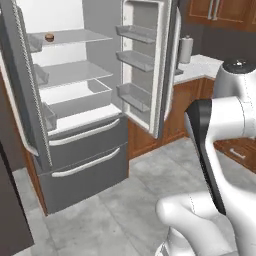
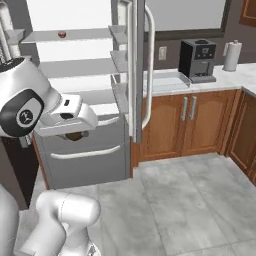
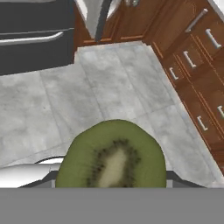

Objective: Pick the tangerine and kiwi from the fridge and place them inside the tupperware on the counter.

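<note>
Kiwi (image 3: 113, 157) (cut face green, pale core) sits clamped in the gripper (image 3: 111, 181), jaws closed against its sides, above grey floor tiles (image 3: 109, 83). Behind stands the fridge (image 1: 75, 100), doors open, the tangerine (image 1: 49, 37) alone on its top shelf (image 1: 75, 36). Beside the fridge, the counter (image 2: 200, 80) carries a coffee machine (image 2: 198, 60).

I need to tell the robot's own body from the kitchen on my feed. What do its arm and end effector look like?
The arm is made of glossy white rounded shells with black sections at the joints; a long black band runs down one link. In the right base view a round black joint cap carries a small grey mark. The end effector is a white boxy hand with dark recesses. No loose cables show.
</note>
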